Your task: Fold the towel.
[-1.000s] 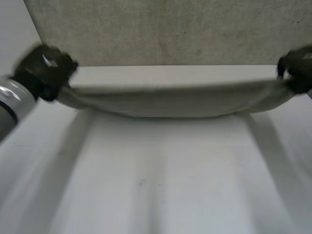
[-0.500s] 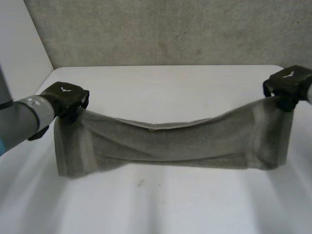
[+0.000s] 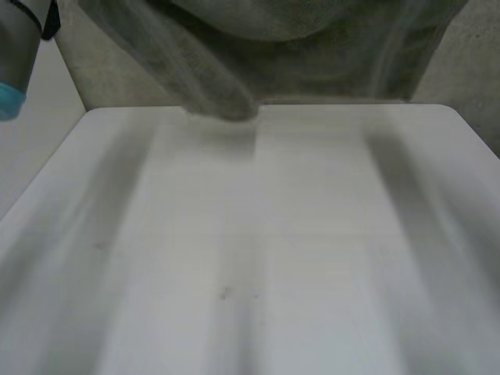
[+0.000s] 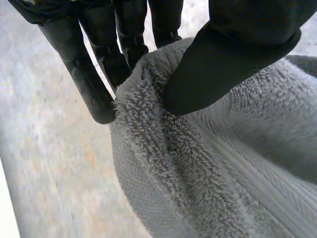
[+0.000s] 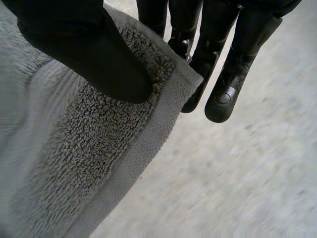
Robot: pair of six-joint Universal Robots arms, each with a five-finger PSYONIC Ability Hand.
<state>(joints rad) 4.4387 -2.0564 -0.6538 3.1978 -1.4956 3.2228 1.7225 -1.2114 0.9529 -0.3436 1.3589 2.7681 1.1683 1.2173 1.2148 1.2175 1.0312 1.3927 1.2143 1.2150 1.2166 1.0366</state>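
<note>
A broad white table [image 3: 258,258] with rounded corners lies below, and a rough grey wall [image 3: 469,70] stands behind it. Above the table's far edge hangs the towel [image 3: 312,39], a grey terry cloth held high and spread wide between the two arms. Its lower part is smeared in the head view, so it seems to hang clear of the tabletop, though that is not certain. The left arm [image 3: 16,47], grey with a light-blue cap, rises at the towel's left side. Holding the cloth aloft at two points likely lets it drop flat and straight, ready to be laid down and folded. The left hand [image 4: 237,54] pinches the towel's bunched edge between its thumb and black fingers [image 4: 94,84], gathering the thick looped pile into ridges. The right hand [image 5: 84,49] clamps a corner the same way, with its thumb pressed on the fuzzy face and its fingers [image 5: 235,69] behind. Beside that thumb, a flat woven hem band borders the loops.
</note>
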